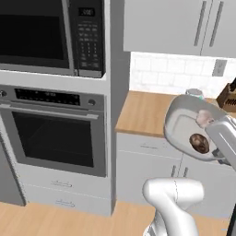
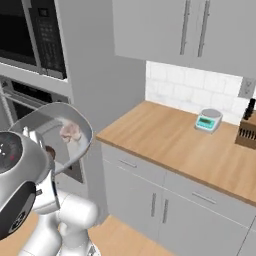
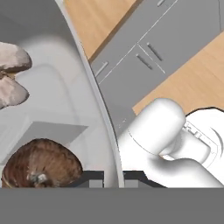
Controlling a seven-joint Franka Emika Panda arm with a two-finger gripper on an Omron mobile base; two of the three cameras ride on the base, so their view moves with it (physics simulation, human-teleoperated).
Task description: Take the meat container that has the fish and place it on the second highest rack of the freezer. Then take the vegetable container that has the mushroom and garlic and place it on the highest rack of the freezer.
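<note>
Vegetable container (image 1: 182,126) with mushroom (image 1: 199,143) and garlic (image 2: 70,132) | I had gripper (image 3: 111,178) pinching its rim, carried aloft near counter (image 2: 170,142) | kept fairly level so contents stayed put.

A dark brown mushroom (image 1: 199,143) and whitish-pink garlic (image 1: 203,118) lie in a pale grey container (image 1: 177,120).

Base views: behind arm, facing oven (image 1: 55,133) and counter (image 2: 185,145), shared | Hand view: close above vegetable container (image 3: 65,109).
</note>
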